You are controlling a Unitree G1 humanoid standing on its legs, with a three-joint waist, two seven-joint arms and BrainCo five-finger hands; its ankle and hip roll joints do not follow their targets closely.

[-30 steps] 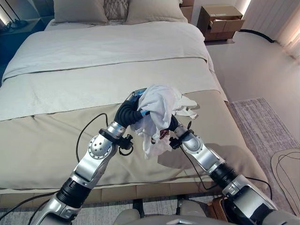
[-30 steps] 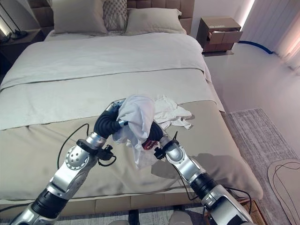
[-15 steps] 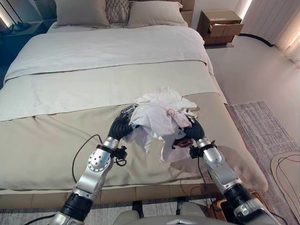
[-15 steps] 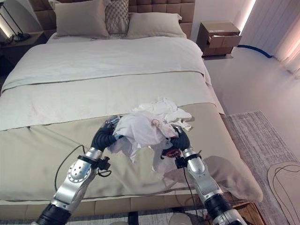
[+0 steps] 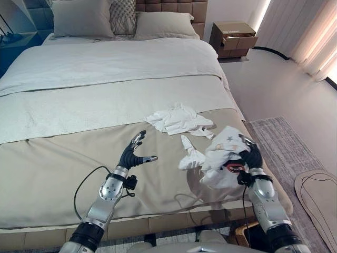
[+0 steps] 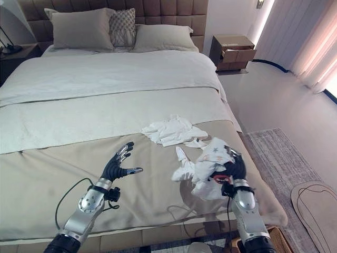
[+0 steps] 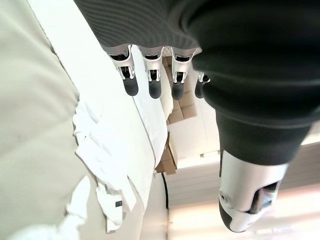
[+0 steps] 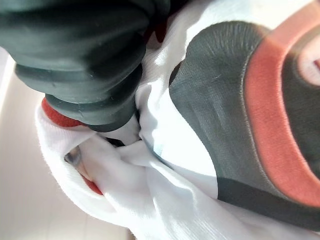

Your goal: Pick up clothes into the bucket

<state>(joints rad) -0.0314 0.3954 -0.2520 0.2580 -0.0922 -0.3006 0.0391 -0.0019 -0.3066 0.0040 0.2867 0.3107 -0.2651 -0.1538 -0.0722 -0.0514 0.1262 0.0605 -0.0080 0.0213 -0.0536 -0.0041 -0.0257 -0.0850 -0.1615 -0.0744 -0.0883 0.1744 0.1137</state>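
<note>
A white garment with a red and black print (image 5: 221, 158) hangs bunched from my right hand (image 5: 249, 158) above the bed's near right corner. In the right wrist view the cloth (image 8: 190, 150) wraps over the hand, and a fingertip curls into it. My left hand (image 5: 134, 154) hovers open over the tan blanket (image 5: 47, 168), with its fingers (image 7: 152, 85) straight and holding nothing. A second white garment (image 5: 178, 118) lies crumpled on the bed beyond both hands. A woven basket's rim (image 6: 275, 233) shows on the floor by my right arm.
Pillows (image 5: 84, 18) line the headboard. A wooden nightstand (image 5: 233, 38) with an open drawer stands at the far right. A grey rug (image 5: 284, 153) lies right of the bed, and curtains (image 5: 321, 42) hang along the right wall.
My left hand let go of the garment, opened and drew away to the left. My right hand carried the garment right, toward the bed's corner. The camera shifted too.
</note>
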